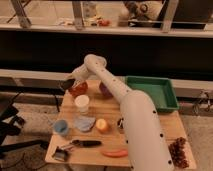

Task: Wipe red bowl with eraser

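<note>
The gripper (66, 84) hangs at the far left corner of the wooden table (167, 126), at the end of the white arm (125, 102) that reaches out and bends back leftward. Whether it is clenched or released cannot be told. Its tip reads as one dark mass, so the eraser cannot be made out apart from it, and no loose dark block shows near the bowl. The red bowl (78, 90) sits just right of the tip and a shade nearer the camera, its left rim touching or almost under the gripper. The wipe therefore likely calls for a short move rightward and down into the bowl's darker inside. The white cup (82, 103) stands just in front of the bowl, and the purple bowl (105, 90) lies to its right, partly behind the arm, so a sideways sweep has little room.
</note>
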Motion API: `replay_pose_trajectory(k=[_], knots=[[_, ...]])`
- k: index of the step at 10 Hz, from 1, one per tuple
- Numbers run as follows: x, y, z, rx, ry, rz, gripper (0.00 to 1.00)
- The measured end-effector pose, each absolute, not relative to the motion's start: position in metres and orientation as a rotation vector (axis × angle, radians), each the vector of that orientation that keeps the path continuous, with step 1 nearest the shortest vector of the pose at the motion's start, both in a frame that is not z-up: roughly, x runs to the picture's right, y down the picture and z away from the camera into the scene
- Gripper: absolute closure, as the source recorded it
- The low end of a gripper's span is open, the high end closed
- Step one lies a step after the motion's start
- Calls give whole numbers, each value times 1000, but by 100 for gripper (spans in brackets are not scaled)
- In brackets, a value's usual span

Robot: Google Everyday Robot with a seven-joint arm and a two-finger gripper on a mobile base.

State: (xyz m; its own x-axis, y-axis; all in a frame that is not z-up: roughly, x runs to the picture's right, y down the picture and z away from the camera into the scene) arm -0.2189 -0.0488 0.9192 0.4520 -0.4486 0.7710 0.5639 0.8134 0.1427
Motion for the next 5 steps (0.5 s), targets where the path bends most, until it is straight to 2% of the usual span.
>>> replay_pose_trajectory(k=[5], knots=[[-198, -27, 904, -187, -925, -613, 99]])
